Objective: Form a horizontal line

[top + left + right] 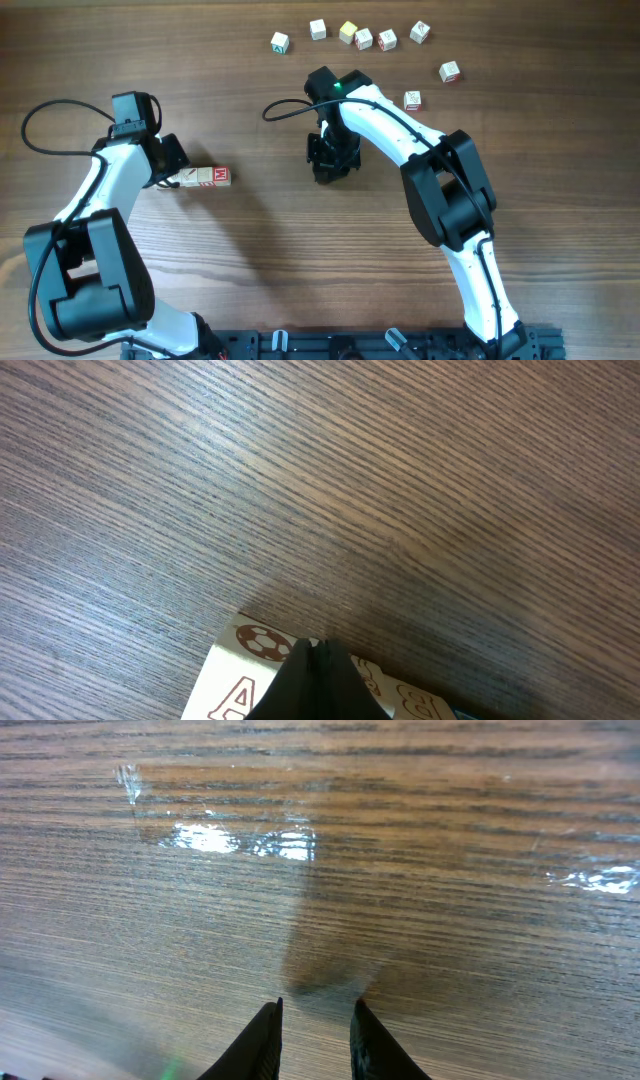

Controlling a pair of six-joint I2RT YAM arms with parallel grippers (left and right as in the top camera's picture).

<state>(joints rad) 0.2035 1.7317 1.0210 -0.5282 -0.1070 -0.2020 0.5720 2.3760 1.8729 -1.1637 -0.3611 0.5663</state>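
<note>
Overhead: the row (210, 178), ending in a red M, lies at middle left of the table (270, 250), its left end hidden by the left end effector (178, 174). Loose cubes (364, 39) sit along the top, well apart from it. The right end effector (330, 165) hangs over bare wood at centre.

Left wrist: this end effector (315, 675) is pinched shut on nothing, its tip at pale cubes showing an A and a football. A sideways nudge could skew the row.

Right wrist: jaws slightly apart, empty.
</note>
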